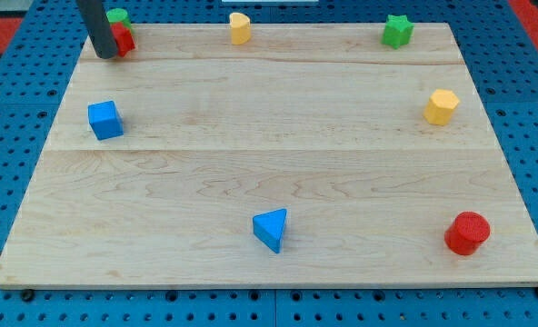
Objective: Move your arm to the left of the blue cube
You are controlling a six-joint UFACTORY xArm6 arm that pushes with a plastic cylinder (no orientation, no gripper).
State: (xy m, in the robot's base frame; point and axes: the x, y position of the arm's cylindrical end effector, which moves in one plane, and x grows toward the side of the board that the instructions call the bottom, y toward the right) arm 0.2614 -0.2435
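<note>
One wooden board (269,173) carries eight blocks: two blue, two red, two yellow, two green. The blue cube (105,120) sits near the view's left edge; a blue triangular block (272,229) lies toward the bottom. My tip (106,56), a bare rod holding nothing, rests at top left, touching a red block (123,38) below a green one (117,15), well above the cube.

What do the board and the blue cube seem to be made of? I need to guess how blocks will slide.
The board looks like pale unvarnished wood: visible grain and plank seams, matte. The blue cube looks like moulded plastic or painted wood: uniform saturated colour, slight sheen; I cannot tell which.
</note>
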